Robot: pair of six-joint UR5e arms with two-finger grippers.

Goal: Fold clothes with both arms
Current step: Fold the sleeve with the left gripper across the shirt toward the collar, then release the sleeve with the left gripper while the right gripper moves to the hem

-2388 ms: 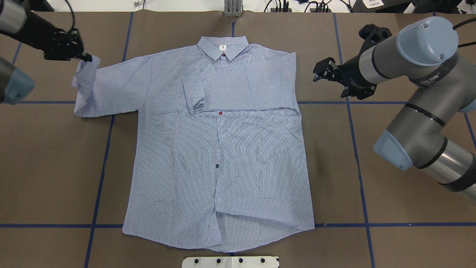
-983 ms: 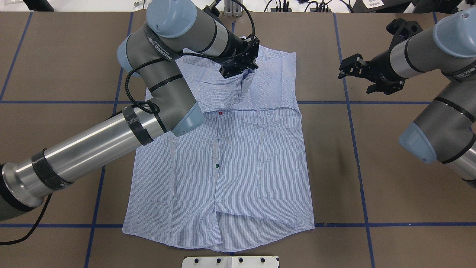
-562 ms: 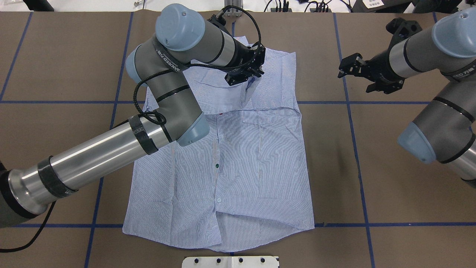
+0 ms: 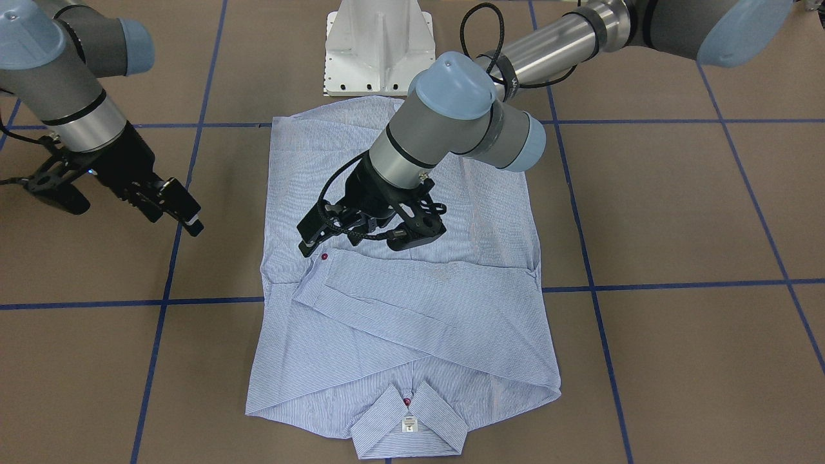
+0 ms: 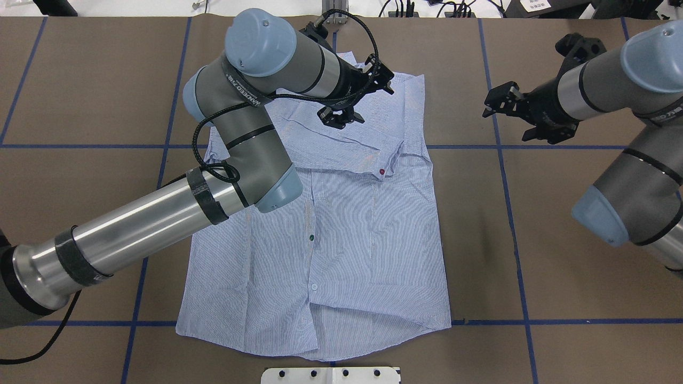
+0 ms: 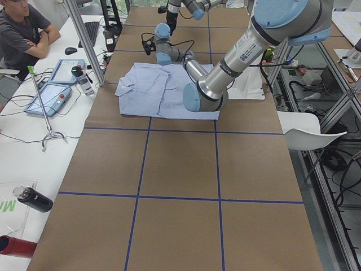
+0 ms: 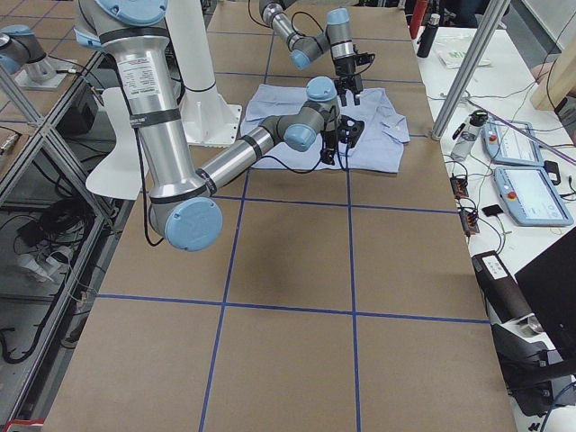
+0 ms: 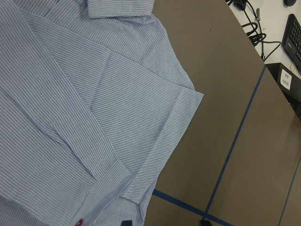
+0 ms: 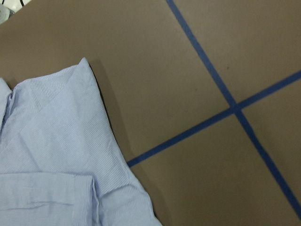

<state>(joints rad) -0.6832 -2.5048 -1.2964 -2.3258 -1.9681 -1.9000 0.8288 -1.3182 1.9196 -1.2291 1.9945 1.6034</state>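
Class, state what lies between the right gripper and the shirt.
Only bare brown table covering. The overhead view shows nothing lying between the right gripper and the shirt's nearest edge.

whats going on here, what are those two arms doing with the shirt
Two robot arms are folding a pinstriped shirt that lies flat, front up, on the brown table. Both sleeves are already folded in across the chest. The left end effector hovers open just above them, holding nothing. The right end effector is open too, off to the side of the shirt over bare table. The lower half is not yet folded.
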